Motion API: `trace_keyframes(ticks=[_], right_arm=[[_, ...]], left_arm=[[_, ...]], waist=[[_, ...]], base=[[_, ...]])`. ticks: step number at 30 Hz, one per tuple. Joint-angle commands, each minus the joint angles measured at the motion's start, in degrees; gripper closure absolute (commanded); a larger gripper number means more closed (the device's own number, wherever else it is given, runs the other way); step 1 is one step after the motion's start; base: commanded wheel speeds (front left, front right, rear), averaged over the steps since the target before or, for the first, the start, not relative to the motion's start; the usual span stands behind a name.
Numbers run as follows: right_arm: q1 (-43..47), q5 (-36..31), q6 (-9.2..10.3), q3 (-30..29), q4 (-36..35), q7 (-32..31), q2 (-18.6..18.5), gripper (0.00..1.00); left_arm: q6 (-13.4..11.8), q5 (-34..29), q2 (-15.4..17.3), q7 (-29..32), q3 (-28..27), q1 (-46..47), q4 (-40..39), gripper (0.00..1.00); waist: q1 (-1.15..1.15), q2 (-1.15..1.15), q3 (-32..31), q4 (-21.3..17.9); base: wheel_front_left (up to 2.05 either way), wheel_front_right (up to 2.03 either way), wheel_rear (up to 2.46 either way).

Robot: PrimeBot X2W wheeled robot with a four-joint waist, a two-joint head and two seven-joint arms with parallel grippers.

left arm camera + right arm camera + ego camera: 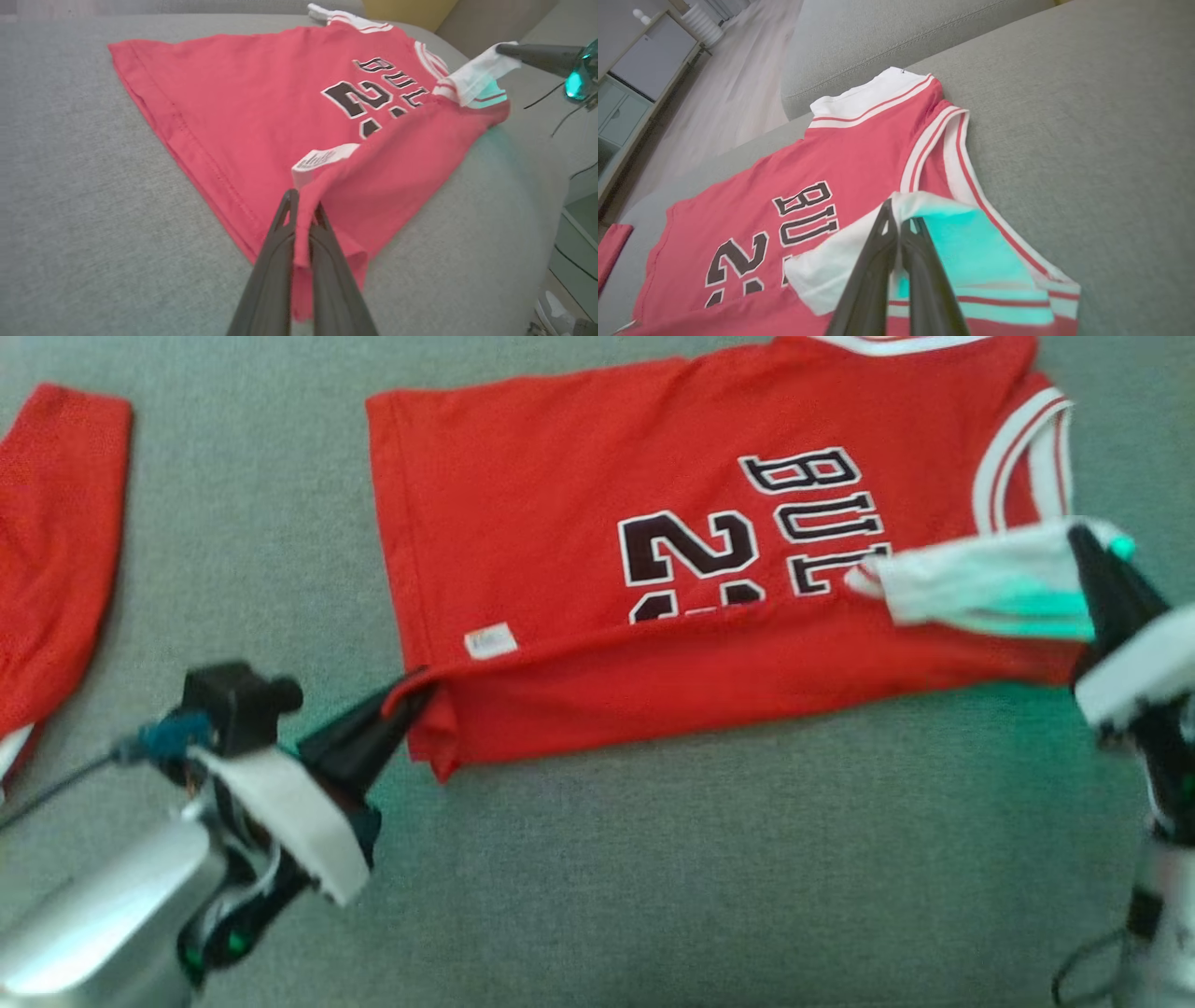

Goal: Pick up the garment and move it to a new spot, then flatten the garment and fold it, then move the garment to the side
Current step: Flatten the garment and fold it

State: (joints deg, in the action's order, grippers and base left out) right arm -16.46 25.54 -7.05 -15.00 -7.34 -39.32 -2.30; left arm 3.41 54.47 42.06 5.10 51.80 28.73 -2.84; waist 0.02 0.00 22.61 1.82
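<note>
From the head, the red garment [560, 523] lies spread on the grey sofa [653, 859], with a second red cloth [56, 551] well apart at the robot's far left. The left wrist view adds the white label [322, 158] standing up just beyond the fingertips. The right wrist view looks over the collar to a wooden floor [714, 93] and a pale cabinet [644, 60] past the sofa. The left gripper [411, 695] is closed, pinching the near hem corner, red cloth caught between its dark fingers [275, 261]. The right gripper [1083, 537] is likewise closed, clamped on the white-and-red trimmed armhole edge, which is raised off the sofa and tinted green by the gripper's light. The garment's long axis runs across the head view, hem toward the robot's left, collar and armholes toward its right. Its near long edge is doubled over along that axis, covering the lower part of the black number and lettering
</note>
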Motion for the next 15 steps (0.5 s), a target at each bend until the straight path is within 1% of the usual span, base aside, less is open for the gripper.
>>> trace_keyframes(ticks=[1, 2, 3, 6, 9, 11, 13, 15], right_arm=[[-2.8, -2.1, -0.44, 0.9, -0.8, -0.6, -0.6, 1.0], [-4.1, -3.3, -0.44, 1.0, 0.0, -0.5, -0.6, 0.14], [-5.0, -4.2, -0.44, 0.8, 1.0, -0.6, -0.6, 0.0], [-5.9, -5.5, -0.44, 1.2, 2.2, -0.2, -0.6, 0.0], [-4.1, -7.1, -0.44, 2.7, 0.5, 1.1, -0.7, 0.0], [-1.4, -8.3, -0.44, 4.2, -1.1, 1.4, -1.9, 0.0], [1.2, -10.2, -0.44, 5.4, -2.3, 1.5, -4.5, 0.0], [3.3, -12.1, -0.44, 5.2, -2.6, 1.5, -6.5, 0.0]], left_arm=[[0.5, 0.6, 0.7, 0.4, -2.8, 2.9, 0.7, 0.96], [0.8, 1.3, -0.4, 0.4, -3.1, 3.7, 2.1, 0.26], [1.2, 2.0, -1.4, 0.6, -3.1, 4.5, 3.5, 0.0], [1.9, 2.6, -2.9, 1.0, -2.6, 5.6, 7.1, 0.0], [1.8, 2.8, -2.7, -1.2, -3.4, 4.7, 8.0, 0.0], [0.6, 4.4, -2.1, -4.2, -5.4, 2.5, 7.3, 0.0], [-1.2, 5.9, -1.4, -6.6, -7.0, -0.3, 5.8, 0.0], [-3.1, 6.9, -0.7, -8.0, -7.7, -3.4, 4.1, 0.0]], waist=[[-0.02, 0.0, 1.1, 0.8], [-0.02, 0.0, 1.4, 1.0], [-0.02, 0.0, 1.5, 1.3], [-0.02, 0.0, 1.5, 1.4], [-0.02, 0.0, 0.8, 0.8], [-0.02, 0.0, 0.1, 0.0], [-0.02, 0.0, -0.2, -0.6], [-0.02, 0.0, -0.2, -0.9]], base=[[0.0, 0.0, 0.0], [0.0, 0.0, 0.0], [0.0, 0.0, 0.0], [0.0, 0.0, 0.0], [0.0, 0.0, 0.0], [0.0, 0.0, 0.0], [0.0, 0.0, 0.0], [0.0, 0.0, 0.0]])
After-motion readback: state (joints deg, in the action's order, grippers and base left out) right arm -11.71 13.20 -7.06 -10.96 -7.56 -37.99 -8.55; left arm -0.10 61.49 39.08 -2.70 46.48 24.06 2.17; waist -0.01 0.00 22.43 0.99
